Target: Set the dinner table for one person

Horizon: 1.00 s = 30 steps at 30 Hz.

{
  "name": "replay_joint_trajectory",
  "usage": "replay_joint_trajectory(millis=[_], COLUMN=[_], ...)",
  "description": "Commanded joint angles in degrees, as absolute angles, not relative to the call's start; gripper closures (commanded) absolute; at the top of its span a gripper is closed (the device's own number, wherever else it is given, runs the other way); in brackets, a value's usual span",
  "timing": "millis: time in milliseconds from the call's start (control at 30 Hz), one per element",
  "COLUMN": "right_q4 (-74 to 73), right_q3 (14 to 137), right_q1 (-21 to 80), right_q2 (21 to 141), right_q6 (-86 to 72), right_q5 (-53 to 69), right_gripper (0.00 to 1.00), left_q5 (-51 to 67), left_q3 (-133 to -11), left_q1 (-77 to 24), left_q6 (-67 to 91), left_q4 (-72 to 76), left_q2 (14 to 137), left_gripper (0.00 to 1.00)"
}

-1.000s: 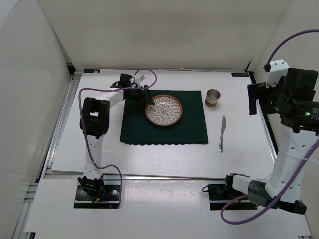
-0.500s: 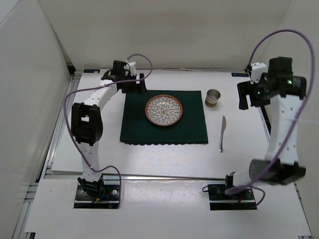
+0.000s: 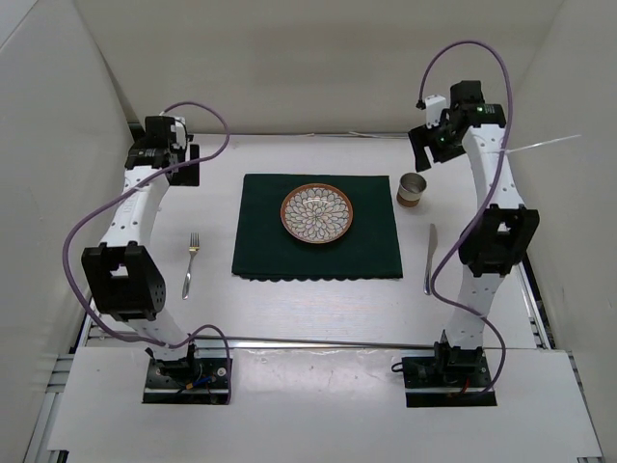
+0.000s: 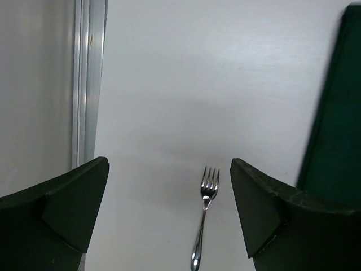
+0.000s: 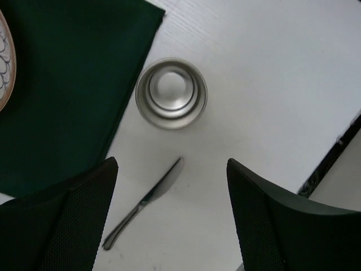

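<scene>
The plate (image 5: 4, 56) is cropped at the edge; the fork (image 4: 207, 192) handle apparently runs off-frame.

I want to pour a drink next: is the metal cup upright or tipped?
Upright. The right wrist view looks straight down into the metal cup: full round rim, inner bottom visible.

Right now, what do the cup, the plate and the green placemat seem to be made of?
Cup: probably stainless steel, brushed finish; grey sheen with ringed reflections inside.
Plate: likely glazed ceramic; painted petal pattern, brown rim.
Placemat: cloth, matte dark green; scalloped near edge, no shine.
</scene>
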<state>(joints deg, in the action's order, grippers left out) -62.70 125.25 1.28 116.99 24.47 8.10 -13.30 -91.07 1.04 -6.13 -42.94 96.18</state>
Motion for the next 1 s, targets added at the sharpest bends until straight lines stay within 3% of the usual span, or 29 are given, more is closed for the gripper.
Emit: replay_joint_trajectory(millis=[0, 167, 500, 967], right_q4=[-53.23, -34.39, -37.44, -38.50], right_q3=[121.25, 104.78, 109.51, 103.37], right_q1=[2.46, 1.94, 3.52, 4.66], right_q2=[117.08, 111.36, 117.94, 117.95], right_q6=[27.50, 32.87, 29.36, 27.51], right_q5=[11.85, 18.62, 20.13, 20.13], right_gripper=[0.20, 0.23, 0.25, 0.33], left_q5=[-16.52, -15.91, -17.84, -17.31], left_q3=[-88.17, -87.54, -93.07, -94.74], left_q1=[1.05, 2.90, 6.24, 9.14], left_q6=[-7.56, -8.25, -11.95, -11.43], left_q4=[-46.14, -46.75, -47.90, -47.90], left_q2=[92.11, 91.49, 92.64, 93.77], left_gripper=[0.00, 0.00, 0.00, 0.00])
